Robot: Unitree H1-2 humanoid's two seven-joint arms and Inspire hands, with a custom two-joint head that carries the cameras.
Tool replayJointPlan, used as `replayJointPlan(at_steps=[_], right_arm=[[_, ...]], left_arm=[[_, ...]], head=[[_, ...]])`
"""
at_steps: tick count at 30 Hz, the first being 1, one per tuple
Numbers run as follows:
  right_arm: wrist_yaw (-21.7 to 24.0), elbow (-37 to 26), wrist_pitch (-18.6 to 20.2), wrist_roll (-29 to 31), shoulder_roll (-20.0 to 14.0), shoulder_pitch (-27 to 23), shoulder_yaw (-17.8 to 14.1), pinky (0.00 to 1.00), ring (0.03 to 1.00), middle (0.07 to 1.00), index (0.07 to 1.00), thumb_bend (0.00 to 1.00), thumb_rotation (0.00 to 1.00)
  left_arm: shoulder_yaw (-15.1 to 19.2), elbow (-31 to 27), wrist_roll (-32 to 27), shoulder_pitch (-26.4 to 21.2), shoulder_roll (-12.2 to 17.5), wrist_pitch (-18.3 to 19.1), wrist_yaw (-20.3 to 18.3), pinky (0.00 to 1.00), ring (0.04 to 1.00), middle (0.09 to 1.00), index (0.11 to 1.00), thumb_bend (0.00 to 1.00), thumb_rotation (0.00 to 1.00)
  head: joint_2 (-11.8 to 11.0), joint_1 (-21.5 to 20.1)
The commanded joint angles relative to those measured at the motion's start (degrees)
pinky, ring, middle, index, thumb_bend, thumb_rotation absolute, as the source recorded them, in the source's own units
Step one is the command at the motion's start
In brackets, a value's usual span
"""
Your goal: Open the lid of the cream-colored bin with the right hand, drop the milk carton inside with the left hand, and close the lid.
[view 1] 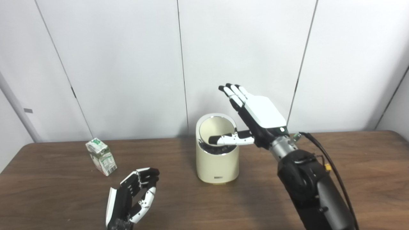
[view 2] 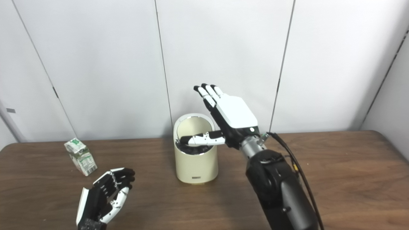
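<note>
Probably light and easily crushed, the milk carton (view 1: 101,156) stands just beyond the empty, loosely curled left hand (view 1: 132,196), best taken across its flat sides.

The cream-colored bin (view 2: 196,166) stands upright on the brown counter (view 2: 335,172), and its lid (view 2: 193,124) is swung down inside the rim. The right hand (view 2: 228,119) is beside the bin with fingers spread and pointing up; its thumb (view 2: 199,140) reaches over the opening. The milk carton (view 2: 80,156) stands tilted at the left. The left hand (view 2: 104,195) is near it, empty, fingers loosely curled.
</note>
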Motion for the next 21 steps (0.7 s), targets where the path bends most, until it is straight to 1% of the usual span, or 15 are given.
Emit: replayJointPlan(at_steps=[1,7,11,13,17,21], right_arm=[[-3.1,1.1,0.2,-0.1,0.1,-3.9,-0.2,0.89,0.988,0.976,0.976,0.7,0.85],[-5.8,8.1,1.3,0.0,0.0,-7.4,0.5,0.88,0.963,0.956,0.953,0.69,0.83],[-7.7,12.2,1.1,0.4,-0.6,-9.3,1.3,0.88,0.954,0.951,0.946,0.68,0.81],[-8.9,13.9,1.0,0.4,-0.9,-9.8,1.7,0.87,0.946,0.944,0.941,0.69,0.79],[-10.5,16.4,2.2,-0.1,-1.4,-10.3,2.4,0.84,0.954,0.945,0.944,0.7,0.73],[-12.4,18.5,2.7,-0.1,-2.1,-10.3,3.0,0.84,0.958,0.94,0.944,0.7,0.71]], left_arm=[[-0.5,0.4,-0.1,1.0,-0.6,-1.0,0.3,0.57,0.642,0.666,0.653,0.21,0.2],[-0.5,-0.3,-0.4,1.4,-0.8,-0.4,0.1,0.56,0.64,0.664,0.65,0.21,0.22],[-0.5,-0.6,-0.1,1.4,-0.7,-0.3,0.1,0.56,0.639,0.664,0.647,0.2,0.22],[-0.4,-0.6,0.0,1.4,-0.8,-0.3,0.3,0.56,0.636,0.662,0.644,0.2,0.22],[-0.4,-0.7,0.4,1.5,-0.9,-0.1,0.5,0.57,0.641,0.665,0.647,0.21,0.21],[-0.4,-0.7,0.3,1.5,-0.9,-0.1,0.4,0.57,0.643,0.667,0.65,0.21,0.21]], head=[[0.2,0.1],[0.4,0.2],[0.5,0.2],[0.5,0.2],[0.6,0.2],[0.7,0.2]])
